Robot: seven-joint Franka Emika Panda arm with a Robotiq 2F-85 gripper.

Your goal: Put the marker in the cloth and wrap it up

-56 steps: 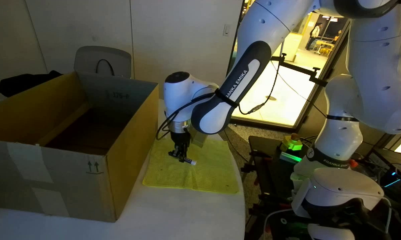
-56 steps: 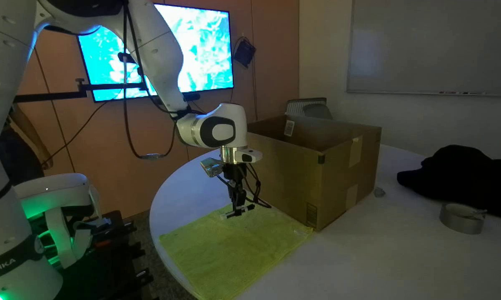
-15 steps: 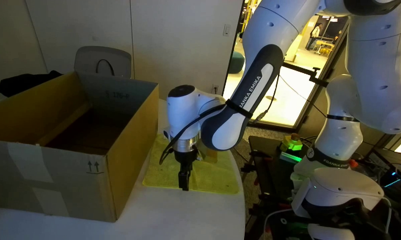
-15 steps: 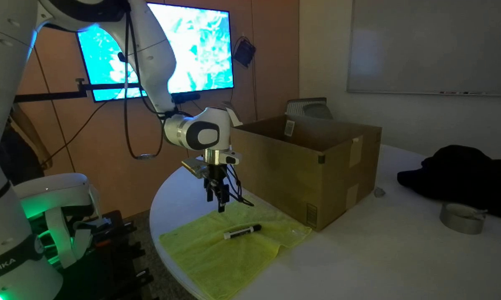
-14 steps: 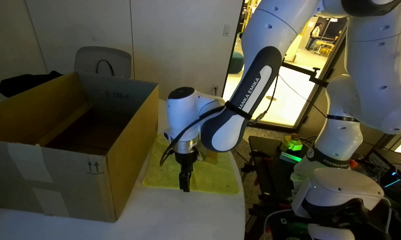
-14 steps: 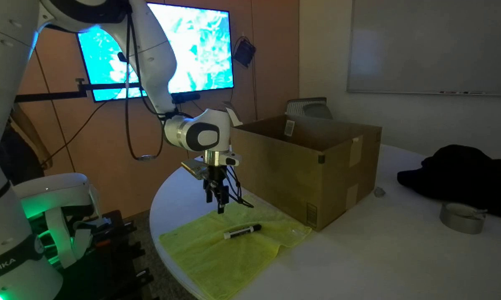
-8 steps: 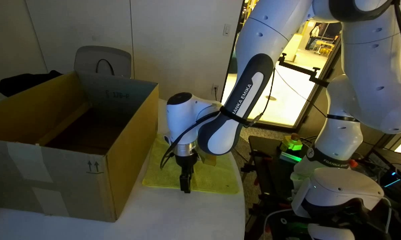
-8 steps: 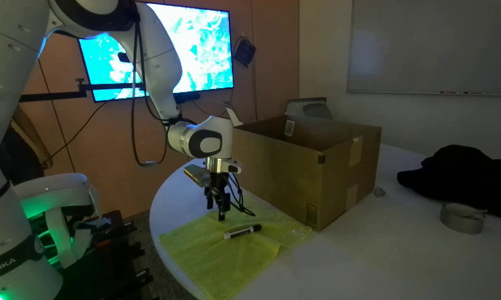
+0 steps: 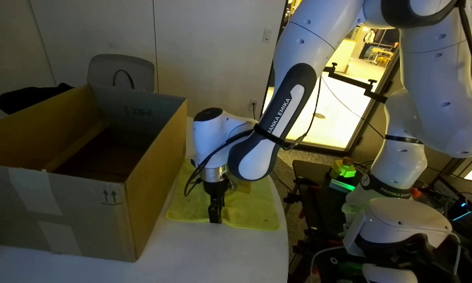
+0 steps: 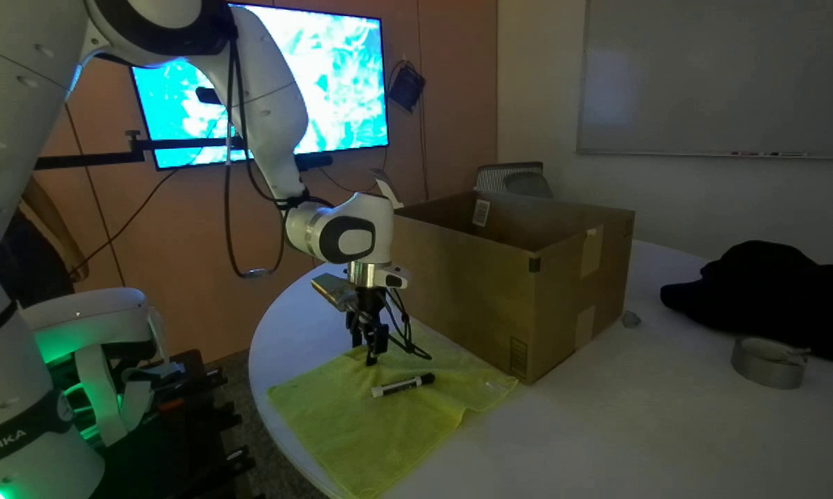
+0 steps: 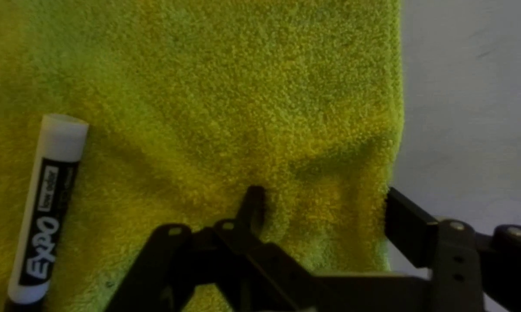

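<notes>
One end effector point(image 11: 323, 199) (jaws apart) touches one cloth point(image 10: 382, 433) bearing one marker point(image 11: 50, 208).

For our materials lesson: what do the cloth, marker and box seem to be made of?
The cloth: soft-looking, matt fabric, perhaps microfibre; its fuzzy pile shows. The marker: probably plastic, smooth, by its clean white surface; dim light leaves the sheen open. The box: likely cardboard, matt brown, thin-walled, with printed arrows.

Bright screen point(image 10: 340, 83) on brownish wall point(image 10: 456, 90); whiteboard point(image 10: 721, 76) on pale wall point(image 10: 538, 104); gray chair point(image 9: 106, 72).
</notes>
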